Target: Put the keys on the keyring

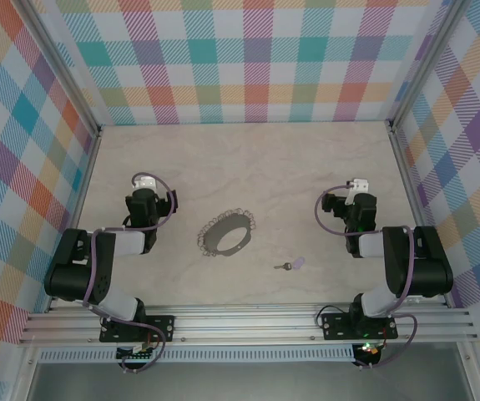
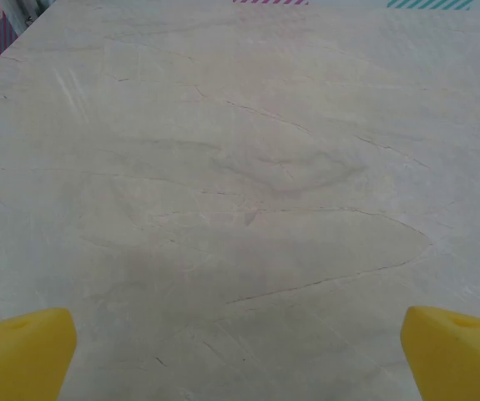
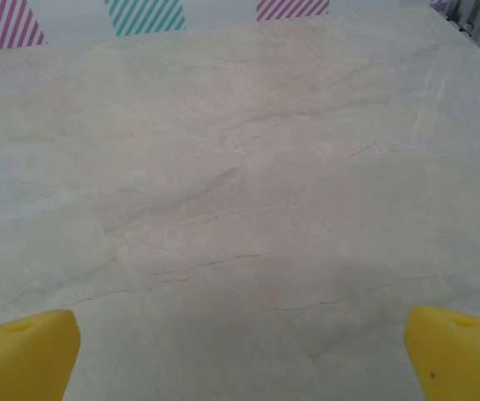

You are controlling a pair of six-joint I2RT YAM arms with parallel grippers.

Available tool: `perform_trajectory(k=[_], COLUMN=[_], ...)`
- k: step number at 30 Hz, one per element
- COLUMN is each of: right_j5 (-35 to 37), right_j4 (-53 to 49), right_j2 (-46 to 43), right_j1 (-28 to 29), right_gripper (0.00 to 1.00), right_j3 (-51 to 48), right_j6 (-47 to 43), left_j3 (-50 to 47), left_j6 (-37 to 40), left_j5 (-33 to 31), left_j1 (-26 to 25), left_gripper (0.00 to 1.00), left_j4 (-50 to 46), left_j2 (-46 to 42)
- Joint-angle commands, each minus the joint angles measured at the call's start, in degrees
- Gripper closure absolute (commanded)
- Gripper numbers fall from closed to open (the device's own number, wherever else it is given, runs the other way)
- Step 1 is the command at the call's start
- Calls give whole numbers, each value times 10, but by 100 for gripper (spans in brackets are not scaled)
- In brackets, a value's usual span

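Note:
The keyring, a broad dark-grey band with scalloped loops along its outer edge, lies flat in the middle of the table. The small key, lilac head and short dark blade, lies a little to its right and nearer the front. My left gripper sits well left of the ring, and my right gripper is right of the key and farther back. Both stand open over bare tabletop: the left wrist view has yellow fingertips wide apart, and so does the right wrist view, fingertips with nothing between.
The pale marble-patterned table is boxed in by plaid walls at the back and both sides, with aluminium posts at the corners. An aluminium rail carrying the arm bases runs along the front edge.

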Motion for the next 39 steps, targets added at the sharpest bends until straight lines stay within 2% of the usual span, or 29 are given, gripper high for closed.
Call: perform_trajectory(k=[1,12,22,26,30,35,39], right_j5=[-2,-2,-2,-9,-15,13,26], right_j4=[7,6,0,2,-52,-122,-291], right_j2=[-6,-6,-4,-9,-42,-87,-125], right_j1=[3,3,3,3,3,3,3], right_gripper=[0,0,0,2,5,5,5], right_j3=[9,9,12,11,25,44,110], right_j6=[0,1,2,1,-3,7,54], left_j3=[4,6,19,21,46,56,99], left_j6=[-2,-4,0,1,-2,-9,-52], left_j5=[2,4,35,34,27,13,16], left_j1=[4,5,12,12,12,12,11], left_gripper=[0,0,0,3,4,5,7], left_j4=[-1,-3,-24,-35,-92,-136,-225], left_j2=[4,3,6,0,-23,-69,-108])
